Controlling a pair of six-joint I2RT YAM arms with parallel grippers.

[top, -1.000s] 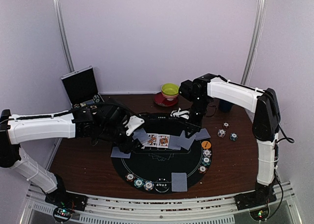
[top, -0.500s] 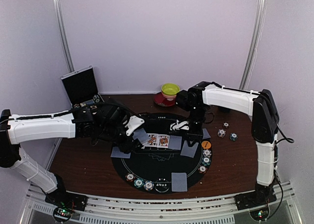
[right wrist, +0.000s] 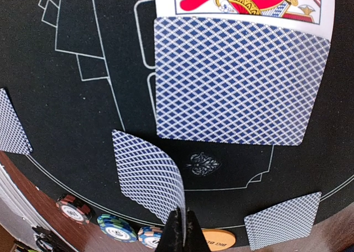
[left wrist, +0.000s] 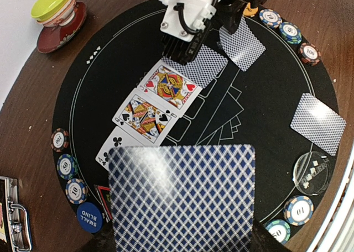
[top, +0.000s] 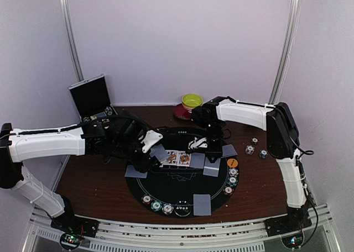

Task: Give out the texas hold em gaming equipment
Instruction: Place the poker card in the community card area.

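Overhead, the left hand (top: 150, 150) and right hand (top: 206, 151) hang over a round black mat (top: 160, 187) on the worktop (top: 94, 185), either side of the face-up cards (top: 178, 158).

Left wrist view: the held card (left wrist: 182, 197), blue back up, fills the foreground. The left hand's fingers clamp it but are hidden behind it.

The right wrist view shows the right hand's fingers (right wrist: 172, 235), pressed together and pinching the corner of a curled card (right wrist: 146, 177). Chips (right wrist: 113, 227) lie just beside them.
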